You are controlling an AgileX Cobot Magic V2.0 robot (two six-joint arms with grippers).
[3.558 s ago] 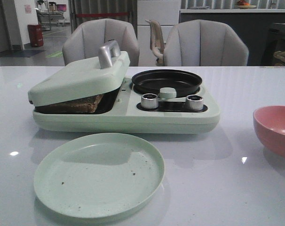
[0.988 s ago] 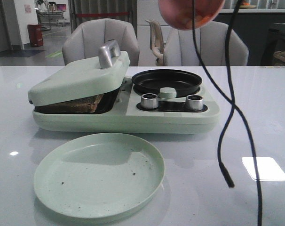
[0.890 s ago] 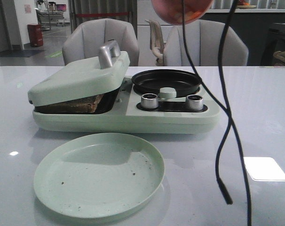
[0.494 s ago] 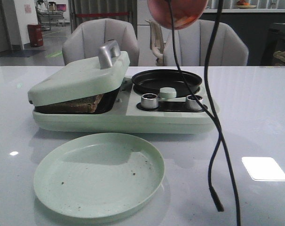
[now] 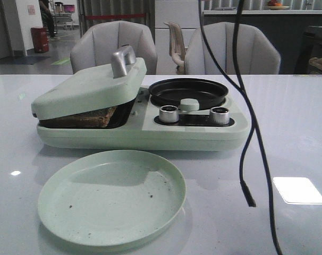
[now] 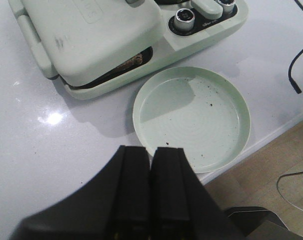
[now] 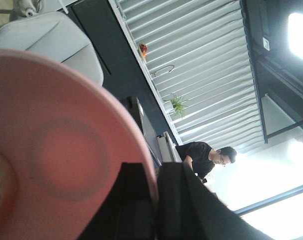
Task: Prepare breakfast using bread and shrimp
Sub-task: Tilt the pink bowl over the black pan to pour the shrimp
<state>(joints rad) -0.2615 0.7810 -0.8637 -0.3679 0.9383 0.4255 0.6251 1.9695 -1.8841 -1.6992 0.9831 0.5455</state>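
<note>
**Bread under press lid; right gripper holding bowl**

From the left: my left gripper point(image 6: 150, 187) hangs over the white glossy table point(image 5: 288, 122), its black fingers pressed together, nothing between them. Under the tilted lid of the pale green breakfast maker point(image 5: 140, 109) I see the brown-crusted bread point(image 5: 92, 118). In front of it lies the round pale green plate point(image 5: 112, 196), bare apart from crumbs. A black cable point(image 5: 251, 127) dangles further right. My right gripper point(image 7: 154, 200) clamps the rim of the pink round bowl point(image 7: 56, 150). I cannot confirm the shrimp.
</note>
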